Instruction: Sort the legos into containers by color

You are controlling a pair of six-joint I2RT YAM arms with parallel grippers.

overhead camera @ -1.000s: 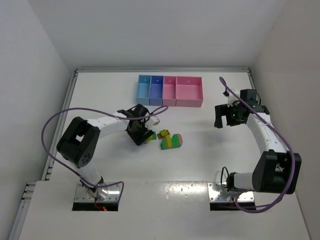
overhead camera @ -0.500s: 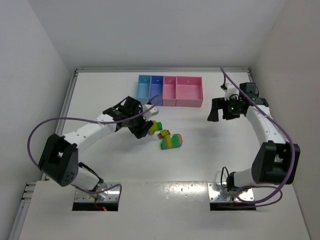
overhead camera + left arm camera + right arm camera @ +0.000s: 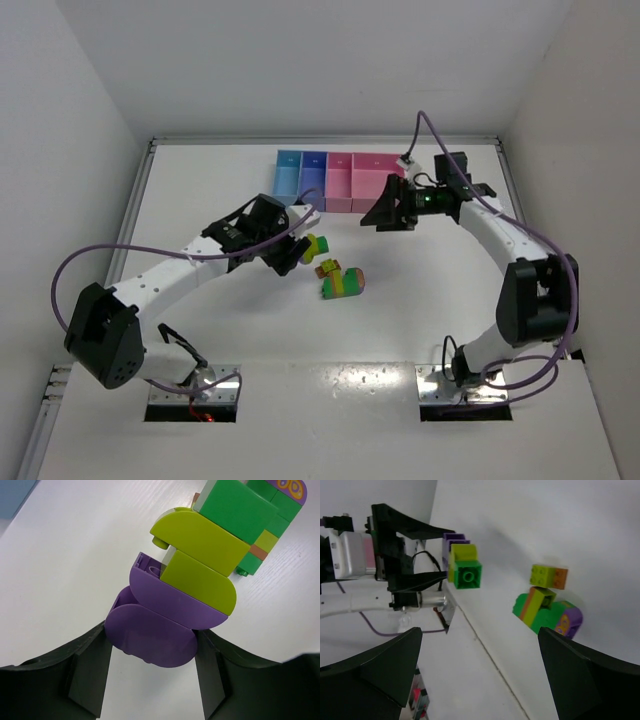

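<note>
Seemingly barely begun: pinched purple-lime-green plastic brick stack (image 3: 180,595) in left end effector (image 3: 150,645); held right end effector (image 3: 479,637) spread, empty; striped multicoloured brick clump (image 3: 343,283) unsorted on white counter (image 3: 420,300).

Showing left arm reaching forward and inward, left gripper (image 3: 292,254) clamped on a brick clump (image 3: 314,246), and right arm folded inward, right gripper (image 3: 385,215) spread wide.
</note>
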